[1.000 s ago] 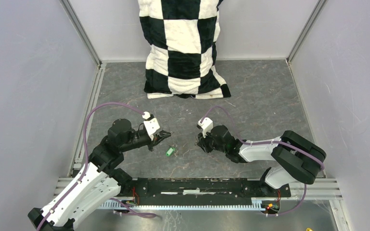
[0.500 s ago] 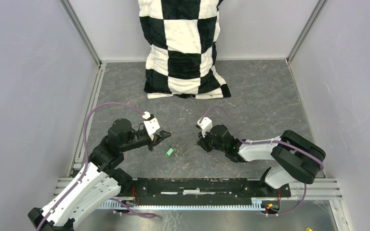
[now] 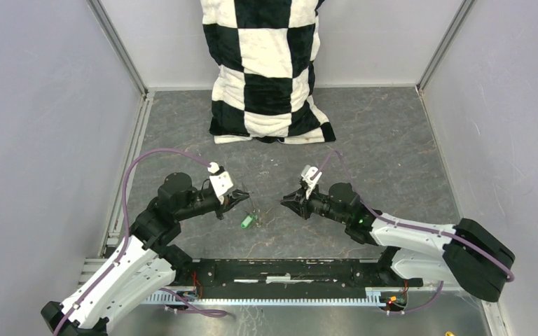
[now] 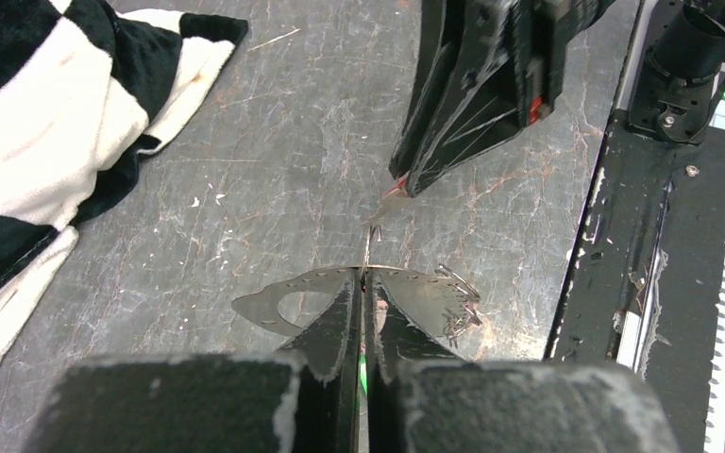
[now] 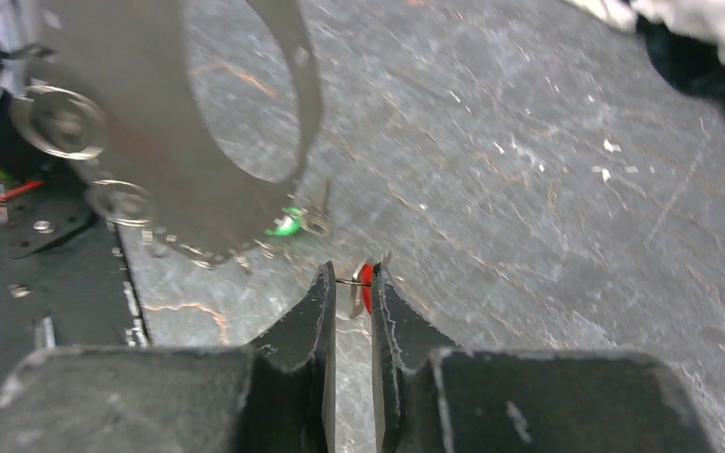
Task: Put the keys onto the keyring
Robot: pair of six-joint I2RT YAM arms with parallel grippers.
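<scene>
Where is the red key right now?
Right wrist view: red key pinched between the right gripper's fingers, just right of the green key.

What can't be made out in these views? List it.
- Keyring: left wrist view, partly hidden by the left claw; too thin in the top view.
- Red key: right wrist view, mostly covered by fingers of the right claw.
- Green key: blurred in the right wrist view; too small for detail from above.
</scene>
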